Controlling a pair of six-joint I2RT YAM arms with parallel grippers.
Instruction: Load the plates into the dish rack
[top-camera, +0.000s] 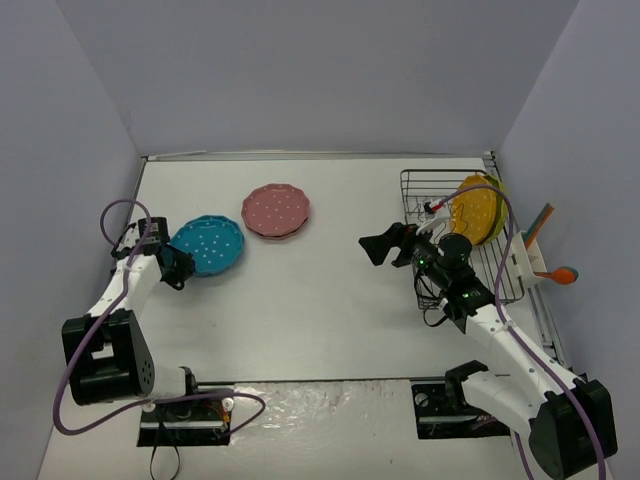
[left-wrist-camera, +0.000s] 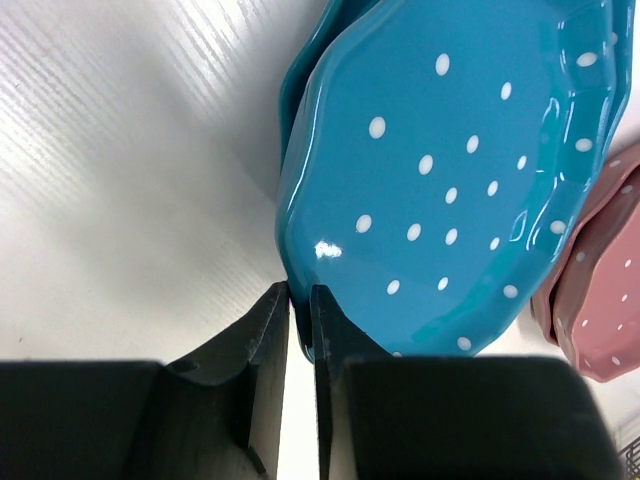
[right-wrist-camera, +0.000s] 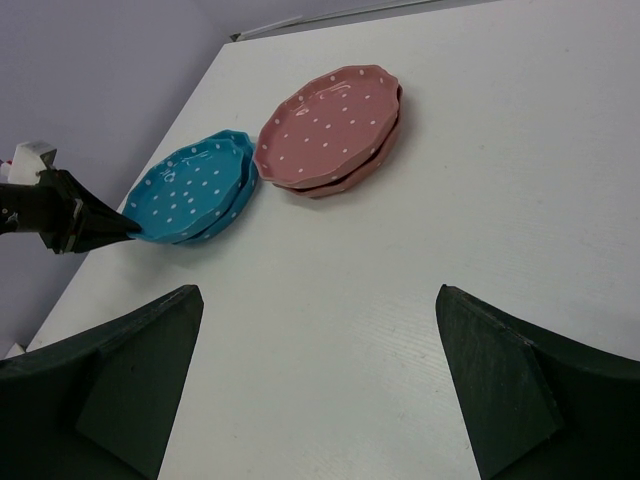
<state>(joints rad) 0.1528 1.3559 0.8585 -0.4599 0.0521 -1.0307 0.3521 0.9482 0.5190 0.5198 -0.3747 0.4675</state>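
Gripping the near-left rim of the upper blue plate (top-camera: 208, 244) (left-wrist-camera: 450, 170) (right-wrist-camera: 190, 185), the left pincer (top-camera: 178, 268) (left-wrist-camera: 300, 295) (right-wrist-camera: 118, 228) is seen clenched, its two dark fingers drawn almost together with the scalloped edge caught between them. That plate is raised slightly at the gripped side, and a second blue plate (left-wrist-camera: 305, 60) (right-wrist-camera: 228, 220) is seen lying directly beneath it on the white surface (top-camera: 330, 300), toward the left rear. Just beside this pair, to the right and a little farther back, two pink plates (top-camera: 275, 210) (right-wrist-camera: 330, 120) (left-wrist-camera: 600, 300) are stacked flat, one on the other, close to the blue ones; whether the stacks touch cannot be told. The dish rack (top-camera: 425, 185) is placed at the right rear of the surface, and an orange-yellow plate (top-camera: 472, 208) is stood on edge among its wires, with a yellow-green rim (top-camera: 499, 200) showing just behind it. The right pincer (top-camera: 368, 250) (right-wrist-camera: 318, 295) is held released, its fingers spread wide apart with nothing between them. It is poised above the bare surface just to the left of the rack and is pointed toward the pink and blue stacks, from which it is kept well apart.
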